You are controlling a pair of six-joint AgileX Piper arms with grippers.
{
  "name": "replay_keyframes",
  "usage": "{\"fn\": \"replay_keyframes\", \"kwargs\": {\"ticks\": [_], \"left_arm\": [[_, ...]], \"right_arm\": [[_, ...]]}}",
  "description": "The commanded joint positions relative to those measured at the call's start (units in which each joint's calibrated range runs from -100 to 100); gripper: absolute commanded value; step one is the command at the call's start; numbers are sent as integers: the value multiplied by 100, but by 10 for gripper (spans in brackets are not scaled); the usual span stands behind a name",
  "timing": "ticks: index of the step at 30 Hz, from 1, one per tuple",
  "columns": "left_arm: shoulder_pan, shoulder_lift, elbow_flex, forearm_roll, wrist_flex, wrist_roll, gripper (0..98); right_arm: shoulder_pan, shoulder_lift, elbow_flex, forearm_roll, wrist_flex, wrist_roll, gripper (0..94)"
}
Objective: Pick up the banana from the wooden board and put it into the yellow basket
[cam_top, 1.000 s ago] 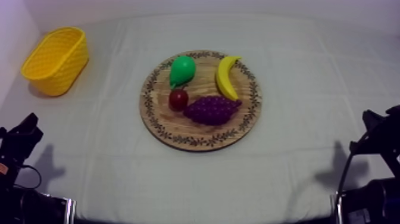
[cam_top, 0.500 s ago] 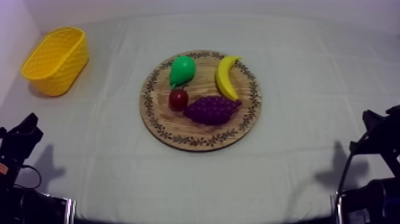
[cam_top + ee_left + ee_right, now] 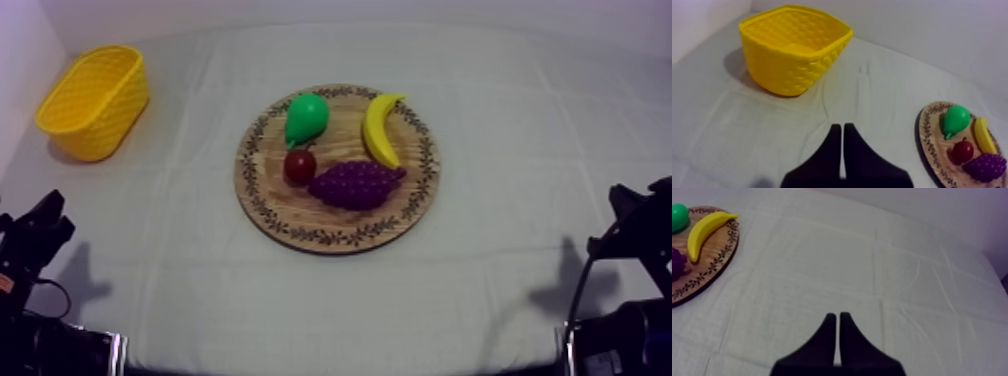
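Note:
A yellow banana (image 3: 378, 128) lies on the right part of the round wooden board (image 3: 337, 228) in the middle of the table. The yellow basket (image 3: 95, 100) stands at the far left. My left gripper (image 3: 46, 213) rests low at the left edge, its fingers together as a narrow wedge (image 3: 839, 129), with the basket (image 3: 793, 46) ahead of it and the board (image 3: 927, 142) to its side. Low at the right edge sits my right gripper (image 3: 622, 198), shut on nothing (image 3: 835, 317), with the banana (image 3: 703, 232) far off on the board (image 3: 709, 270).
On the board a green pear (image 3: 305, 117), a small red fruit (image 3: 299, 166) and a bunch of purple grapes (image 3: 356, 185) lie beside the banana. Bare grey-white cloth (image 3: 520, 120) lies between the board and each arm.
My left gripper has not moved. Everything else stands as before.

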Motion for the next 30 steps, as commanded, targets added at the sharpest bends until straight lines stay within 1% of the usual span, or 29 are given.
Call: {"fn": "replay_keyframes", "kwargs": {"ticks": [1,5,9,12,20,25,30], "left_arm": [[49,41,-15,3,-9,-300,1],[176,419,-284,5,-218,-459,0],[369,1168,-1057,-7,-362,-531,0],[578,1839,-1861,-17,-234,-552,0],[1211,3358,-3696,-25,267,-378,0],[1701,4164,-4442,-8,651,-351,0],[2090,4945,-4895,-10,788,-251,0]], "right_arm": [[-1,4,-3,1,10,-2,6],[-1,4,-3,1,10,-2,6],[-1,4,-3,1,10,-2,6],[-1,4,-3,1,10,-2,6],[-1,4,-3,1,10,-2,6],[-1,4,-3,1,10,-2,6],[-1,4,-3,1,10,-2,6]]}}
